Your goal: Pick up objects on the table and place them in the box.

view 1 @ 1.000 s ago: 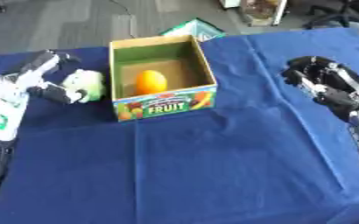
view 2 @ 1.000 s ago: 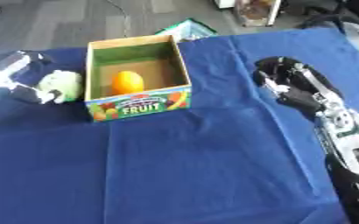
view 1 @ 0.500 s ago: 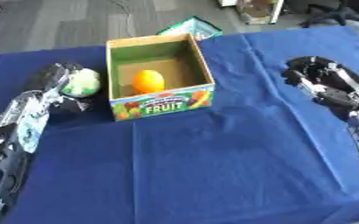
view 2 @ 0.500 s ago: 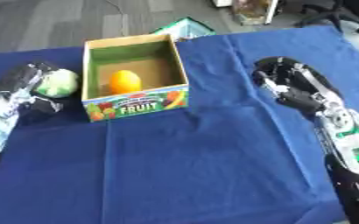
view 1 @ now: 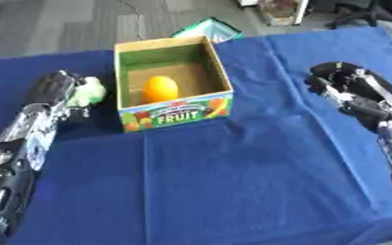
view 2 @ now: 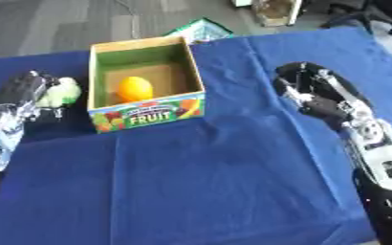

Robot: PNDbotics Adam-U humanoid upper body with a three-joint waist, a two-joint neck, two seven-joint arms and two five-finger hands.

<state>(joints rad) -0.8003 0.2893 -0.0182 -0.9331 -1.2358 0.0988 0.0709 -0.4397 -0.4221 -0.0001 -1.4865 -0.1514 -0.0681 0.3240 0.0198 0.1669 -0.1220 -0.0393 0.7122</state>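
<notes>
2 hands show in our views. We see the left hand (view 1: 59,91) with its fingers curled round a pale green object (view 1: 88,91), holding it just left of the box (view 1: 219,79); 1 second ago that hand sat higher and farther left with the green thing at its right side, and it has since come down. An orange fruit (view 1: 160,89) lies inside the box (as it did before), right of the left hand. Our right hand (view 2: 310,90) hovers over the blue tablecloth (view 1: 233,182), well right of the box, fingers partly bent and holding nothing, its place nearly unchanged.
</notes>
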